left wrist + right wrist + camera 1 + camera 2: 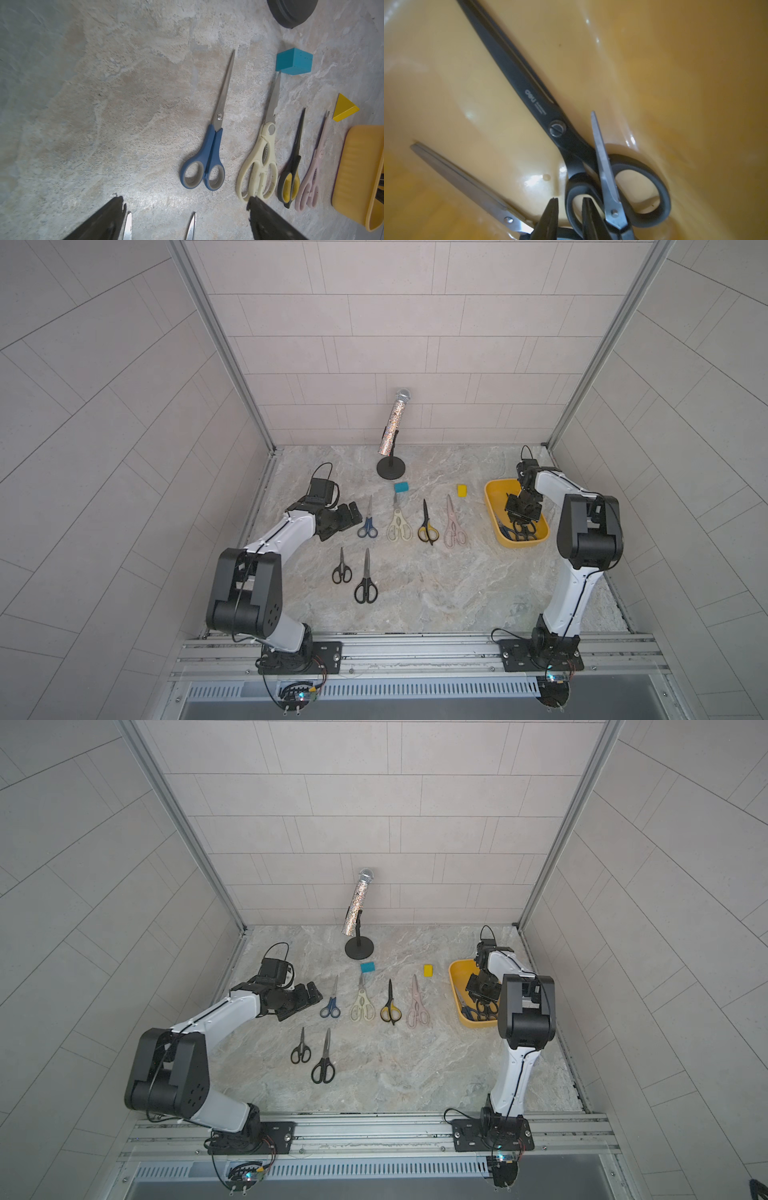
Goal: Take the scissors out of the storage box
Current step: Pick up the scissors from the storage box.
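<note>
Right wrist view: R gripper inside yellow storage box, jaws seemingly pinching handle loop of black scissors; small silver pair lies across that handle. Step: grasp. Next, prob. lift slowly w/o dragging it.

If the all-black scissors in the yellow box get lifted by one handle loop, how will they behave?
Probably stiff: the black scissors have long solid blades. Held by a loop, they would likely tip blade-down. The small pair lying across their handle may slide off or snag.
</note>
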You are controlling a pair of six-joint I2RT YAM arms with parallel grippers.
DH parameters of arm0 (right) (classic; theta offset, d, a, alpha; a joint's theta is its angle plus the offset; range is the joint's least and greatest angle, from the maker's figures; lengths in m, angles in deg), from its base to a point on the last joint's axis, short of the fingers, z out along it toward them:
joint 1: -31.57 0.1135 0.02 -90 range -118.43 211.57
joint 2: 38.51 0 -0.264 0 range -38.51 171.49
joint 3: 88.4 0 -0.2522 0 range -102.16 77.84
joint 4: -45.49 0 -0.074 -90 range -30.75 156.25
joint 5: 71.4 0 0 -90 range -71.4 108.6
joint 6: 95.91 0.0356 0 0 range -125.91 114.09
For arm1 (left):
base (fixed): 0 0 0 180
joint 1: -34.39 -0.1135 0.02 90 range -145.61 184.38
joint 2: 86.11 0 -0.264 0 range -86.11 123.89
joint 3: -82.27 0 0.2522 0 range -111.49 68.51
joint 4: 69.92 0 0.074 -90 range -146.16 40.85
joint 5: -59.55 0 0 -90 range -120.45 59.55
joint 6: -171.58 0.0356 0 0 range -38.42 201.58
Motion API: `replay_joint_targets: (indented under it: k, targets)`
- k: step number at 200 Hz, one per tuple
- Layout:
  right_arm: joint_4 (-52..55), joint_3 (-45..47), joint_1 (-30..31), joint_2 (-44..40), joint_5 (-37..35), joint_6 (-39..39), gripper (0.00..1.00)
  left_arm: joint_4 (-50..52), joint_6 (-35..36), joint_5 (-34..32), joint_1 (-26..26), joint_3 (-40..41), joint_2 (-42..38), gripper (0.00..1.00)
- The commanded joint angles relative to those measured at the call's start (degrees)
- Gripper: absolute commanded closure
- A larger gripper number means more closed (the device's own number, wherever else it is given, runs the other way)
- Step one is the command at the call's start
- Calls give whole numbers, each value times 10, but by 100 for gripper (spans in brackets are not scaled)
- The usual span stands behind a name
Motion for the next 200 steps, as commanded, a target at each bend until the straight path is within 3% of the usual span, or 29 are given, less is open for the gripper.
replay_joint_targets:
  k: [1, 65, 120, 165, 200]
  targets:
    - [-8, 3, 0, 15, 7, 11, 76, 2, 0, -11, 2, 8, -5, 0]
    - [-23, 15, -1, 37, 3, 13, 79, 11, 4, -19, 0, 15, -16, 0]
    - [-50, 23, -3, 20, 30, 14, 100, 14, 3, -22, -5, 12, -20, 0]
    - [-87, 29, -8, -25, 85, 17, 100, 10, -4, -19, -7, 17, -23, 0]
    - [-166, 98, -8, -77, 123, 34, 100, 4, -5, -19, -10, 25, -27, 0]
